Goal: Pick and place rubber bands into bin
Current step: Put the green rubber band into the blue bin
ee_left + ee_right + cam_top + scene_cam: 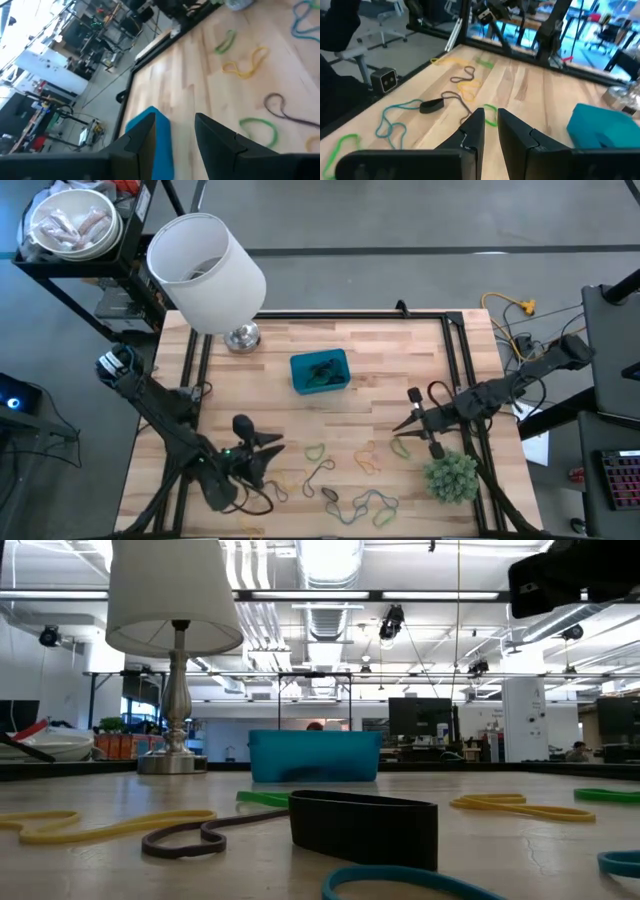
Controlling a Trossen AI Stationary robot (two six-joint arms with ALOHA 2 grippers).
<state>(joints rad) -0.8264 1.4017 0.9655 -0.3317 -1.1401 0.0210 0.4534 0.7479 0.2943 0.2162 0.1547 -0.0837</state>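
Note:
The blue bin [320, 372] stands on the table's middle, toward the far side, with dark green bands inside. Several loose rubber bands lie flat on the near half: green [314, 451], dark [318, 475], yellow [368, 463], green [400, 447], blue [370, 502]. My left gripper [272, 450] hovers open at the near left, nothing between its fingers [215, 142], pointing toward the bin [155, 135]. My right gripper [405, 412] hangs at the right, above the table; its fingers [475, 132] stand a narrow gap apart, holding nothing, and a green band [490, 116] lies beyond them.
A lamp with a big white shade [205, 270] stands on its metal base [242, 337] at the far left. A bushy green plant ball [450, 477] sits at the near right, beside the right arm. In the low view a wide dark band [363, 825] stands on edge.

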